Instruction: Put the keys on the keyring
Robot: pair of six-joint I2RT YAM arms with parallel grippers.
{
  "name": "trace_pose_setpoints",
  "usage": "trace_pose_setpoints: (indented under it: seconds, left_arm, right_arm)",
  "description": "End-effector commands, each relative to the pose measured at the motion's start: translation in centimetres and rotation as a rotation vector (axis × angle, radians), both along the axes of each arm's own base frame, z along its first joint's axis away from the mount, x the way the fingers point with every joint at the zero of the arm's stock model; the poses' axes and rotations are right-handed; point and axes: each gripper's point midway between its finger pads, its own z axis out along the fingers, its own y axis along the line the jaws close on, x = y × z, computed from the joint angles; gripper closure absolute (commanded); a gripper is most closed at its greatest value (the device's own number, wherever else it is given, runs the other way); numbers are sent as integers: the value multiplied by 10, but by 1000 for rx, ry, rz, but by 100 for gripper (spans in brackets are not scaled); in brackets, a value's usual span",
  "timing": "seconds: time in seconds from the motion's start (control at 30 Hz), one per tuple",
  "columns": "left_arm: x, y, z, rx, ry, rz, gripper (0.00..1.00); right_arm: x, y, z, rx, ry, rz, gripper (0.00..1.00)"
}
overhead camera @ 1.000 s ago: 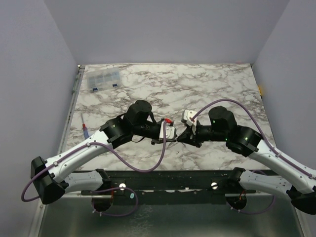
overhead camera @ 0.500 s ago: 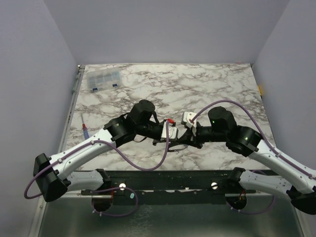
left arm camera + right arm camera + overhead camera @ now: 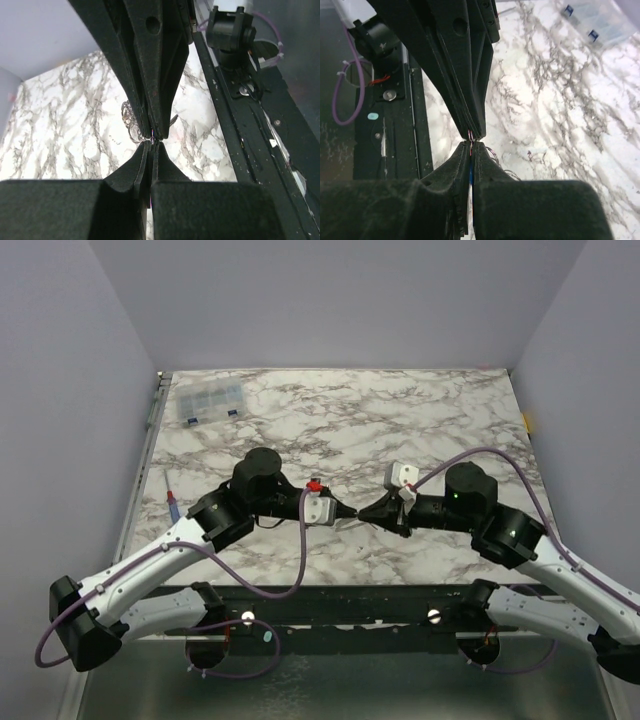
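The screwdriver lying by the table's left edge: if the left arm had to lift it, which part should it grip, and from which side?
Best bet: the blue handle, taken from straight above. The screwdriver lies flat on the table, running roughly near to far, so jaws set across its length would close on its thickest part. The thin shaft offers less to hold.

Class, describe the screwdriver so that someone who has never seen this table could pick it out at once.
Start at the marble-patterned table and follow its left edge. Nearer than the clear compartment box in the far left corner lies the screwdriver. It alone is thin and stick-like, coloured blue and red, while the box is wide and clear.
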Motion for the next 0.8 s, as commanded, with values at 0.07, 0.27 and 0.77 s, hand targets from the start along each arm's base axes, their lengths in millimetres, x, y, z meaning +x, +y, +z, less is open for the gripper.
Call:
trace_pose_setpoints:
  seconds: [0.07,0.27,0.77]
  left_arm:
    - [9,8,27,-136,-5,12,100]
    - [12,10,39,-222,10,17,100]
    - [7,14,47,-273,35,-6,100]
  right_arm:
    - [2,1,14,90,-42,-25,87]
    - [1,5,13,117,-37,-15,83]
    - [8,5,2,98,-20,-48,86]
